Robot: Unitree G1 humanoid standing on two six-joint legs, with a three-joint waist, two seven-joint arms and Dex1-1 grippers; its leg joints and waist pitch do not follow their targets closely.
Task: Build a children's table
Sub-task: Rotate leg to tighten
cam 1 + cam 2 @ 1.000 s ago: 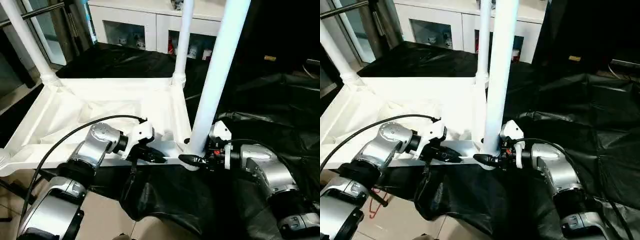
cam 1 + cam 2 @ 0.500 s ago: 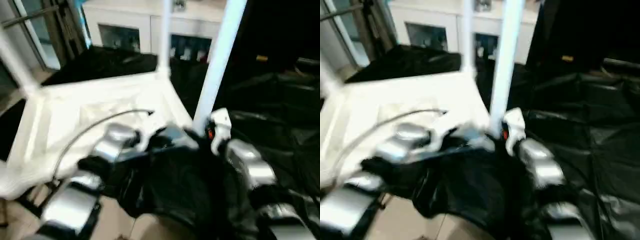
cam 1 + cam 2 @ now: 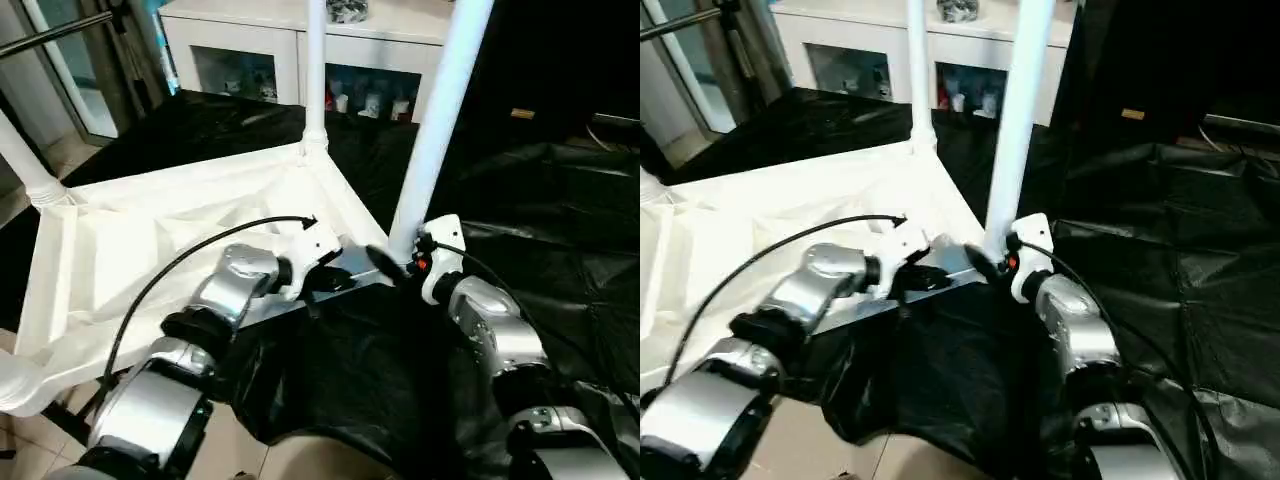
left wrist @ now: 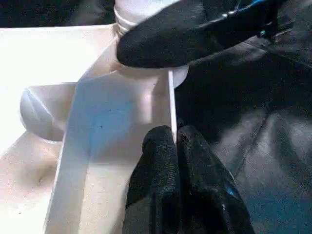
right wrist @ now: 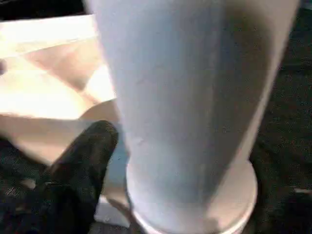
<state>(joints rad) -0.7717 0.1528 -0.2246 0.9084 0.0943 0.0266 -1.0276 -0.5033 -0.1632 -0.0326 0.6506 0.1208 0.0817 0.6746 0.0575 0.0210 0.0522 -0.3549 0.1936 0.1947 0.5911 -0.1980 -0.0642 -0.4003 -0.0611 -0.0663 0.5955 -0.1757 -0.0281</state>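
Left gripper (image 4: 171, 146) is pinching tabletop (image 3: 120, 230) rim, steadying it; right gripper (image 3: 395, 262), fingers apart, is straddling near leg (image 3: 435, 120) base to seat it.

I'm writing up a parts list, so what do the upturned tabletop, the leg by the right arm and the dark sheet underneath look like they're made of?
Tabletop: looks like white moulded plastic, smooth and slightly glossy, with ribs and thin walls.
Leg: seemingly the same white plastic, a smooth tapered tube with soft highlights.
Dark sheet: probably thin black plastic film, crinkled and shiny at the folds.

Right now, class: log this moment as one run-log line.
left gripper: shut on tabletop edge | right gripper: at near leg base | legs seated: three visible
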